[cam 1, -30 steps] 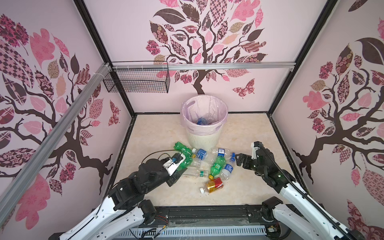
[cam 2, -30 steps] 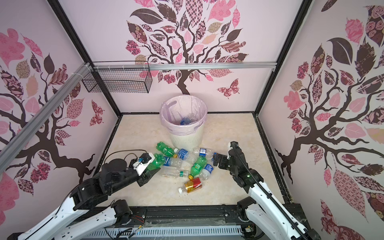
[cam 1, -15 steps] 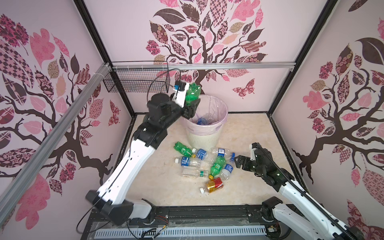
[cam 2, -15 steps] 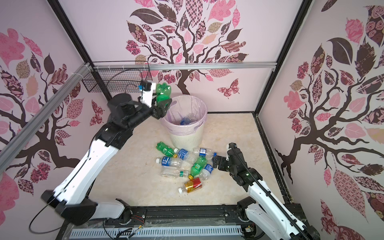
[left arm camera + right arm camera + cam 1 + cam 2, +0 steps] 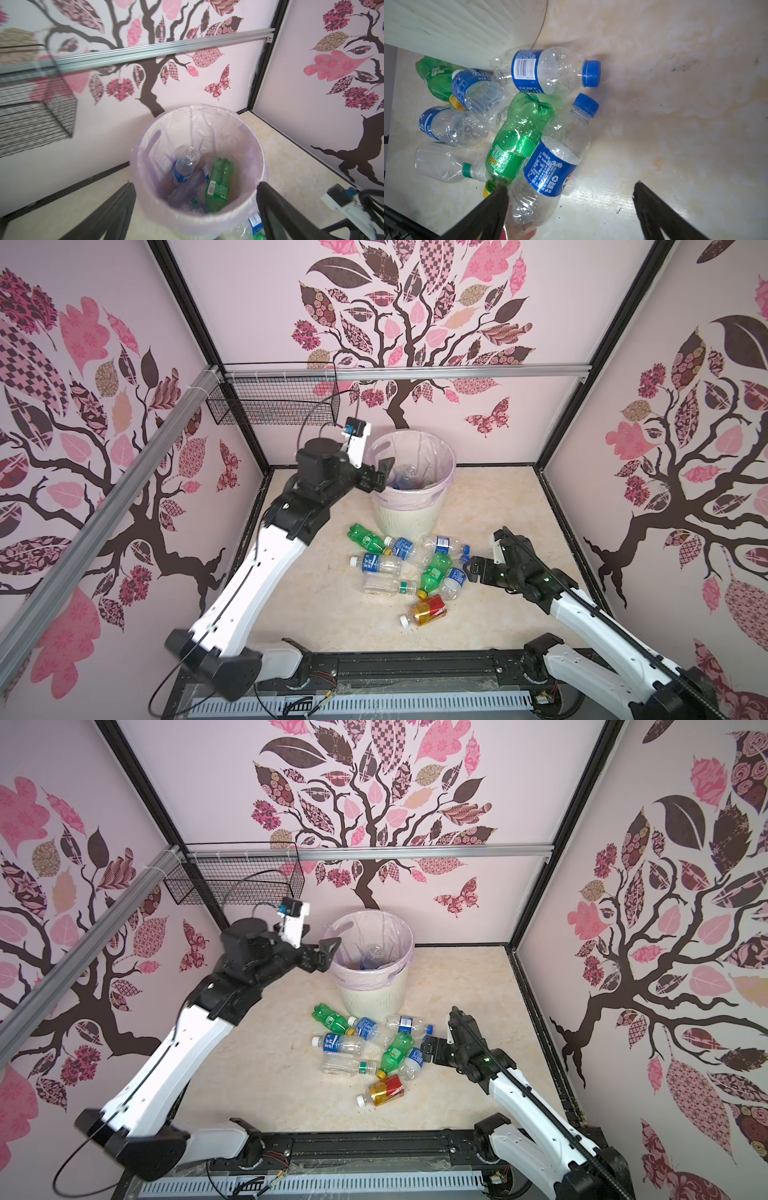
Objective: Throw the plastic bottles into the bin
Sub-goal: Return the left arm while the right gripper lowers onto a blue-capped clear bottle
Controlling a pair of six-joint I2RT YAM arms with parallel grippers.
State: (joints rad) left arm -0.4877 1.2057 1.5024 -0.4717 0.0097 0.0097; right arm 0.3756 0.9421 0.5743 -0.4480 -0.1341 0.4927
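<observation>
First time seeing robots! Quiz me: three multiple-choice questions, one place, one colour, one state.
1. The translucent bag lining the round cream ribbed plastic bin is: A black; B pale pink; C blue.
2. The amber plastic bottle with a red label is: A inside the bin; B lying on the beige floor; C upright on the bin's rim.
3. The left gripper by the bin is: A open, empty; B gripping a bottle; C shut.
Answers: B, pink film covers the rim; B, it lies outside the bin; A, fingers apart, nothing between.
</observation>
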